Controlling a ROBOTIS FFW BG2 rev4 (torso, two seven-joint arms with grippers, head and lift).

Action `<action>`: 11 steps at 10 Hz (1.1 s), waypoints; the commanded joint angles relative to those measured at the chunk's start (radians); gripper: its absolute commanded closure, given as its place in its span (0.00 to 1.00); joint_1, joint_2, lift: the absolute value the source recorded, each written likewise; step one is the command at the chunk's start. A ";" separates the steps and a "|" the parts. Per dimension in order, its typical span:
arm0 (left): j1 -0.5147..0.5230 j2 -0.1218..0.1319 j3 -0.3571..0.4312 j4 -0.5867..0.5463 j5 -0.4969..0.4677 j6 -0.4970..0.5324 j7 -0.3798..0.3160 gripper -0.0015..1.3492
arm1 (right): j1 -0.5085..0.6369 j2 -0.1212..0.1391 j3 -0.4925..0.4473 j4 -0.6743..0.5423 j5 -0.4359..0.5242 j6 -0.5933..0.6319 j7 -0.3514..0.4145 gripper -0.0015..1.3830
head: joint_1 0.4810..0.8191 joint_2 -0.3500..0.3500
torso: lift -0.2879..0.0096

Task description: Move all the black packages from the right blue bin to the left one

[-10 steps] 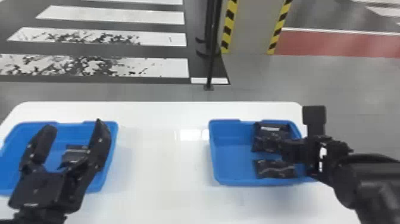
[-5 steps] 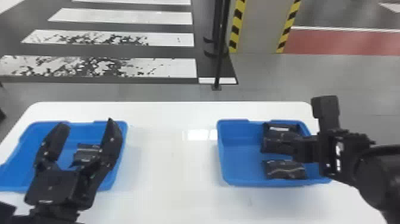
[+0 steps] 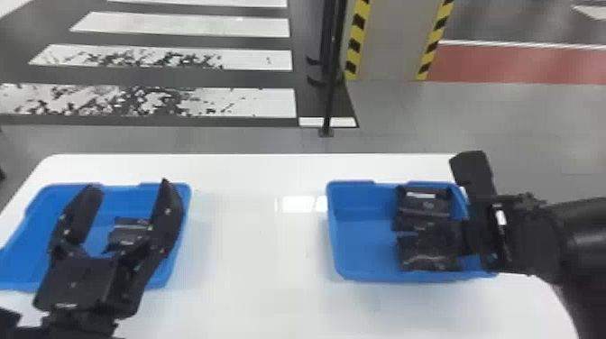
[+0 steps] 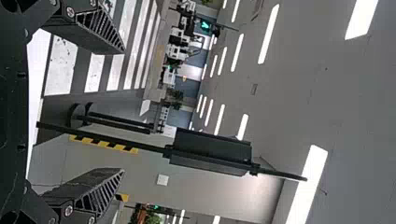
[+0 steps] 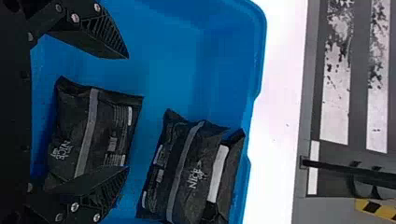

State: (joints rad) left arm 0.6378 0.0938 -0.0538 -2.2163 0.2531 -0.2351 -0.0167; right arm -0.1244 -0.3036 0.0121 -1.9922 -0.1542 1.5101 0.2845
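My left gripper is held over the left blue bin, open; a black package lies in that bin. In the left wrist view the left gripper has nothing between its fingers. At the right blue bin, my right gripper is over the right side. The right gripper stands open in its wrist view, one finger overlapping the nearer package. Beside that lies another package, overlapping a third along the bin wall.
Both bins stand on a white table, with a wide stretch of tabletop between them. Beyond the table are a black pole and a pillar with yellow-black striped edges.
The right gripper has shifted slightly left and nearer the front package in the right bin. The head view has shifted a little sideways. The left gripper stays over its bin.
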 commanded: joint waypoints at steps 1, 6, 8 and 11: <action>0.000 0.001 0.000 0.001 -0.002 -0.003 0.000 0.11 | -0.011 -0.002 0.014 0.003 0.031 0.048 -0.001 0.14 | 0.63 0.40 | 0.52; 0.000 0.000 0.000 0.004 -0.006 -0.010 0.000 0.11 | -0.050 -0.005 0.056 0.030 0.144 0.062 -0.019 0.13 | 0.63 0.36 | 0.52; 0.000 0.000 0.000 0.004 -0.008 -0.013 0.000 0.11 | -0.050 -0.006 0.060 0.067 0.142 0.062 -0.019 0.14 | 0.63 0.34 | 0.52; 0.000 0.000 0.000 0.006 -0.008 -0.013 0.000 0.11 | -0.040 -0.008 0.080 0.072 0.140 0.062 -0.019 0.14 | 0.63 0.33 | 0.52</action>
State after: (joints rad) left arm 0.6380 0.0939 -0.0538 -2.2111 0.2456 -0.2477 -0.0167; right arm -0.1667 -0.3114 0.0879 -1.9207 -0.0153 1.5707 0.2653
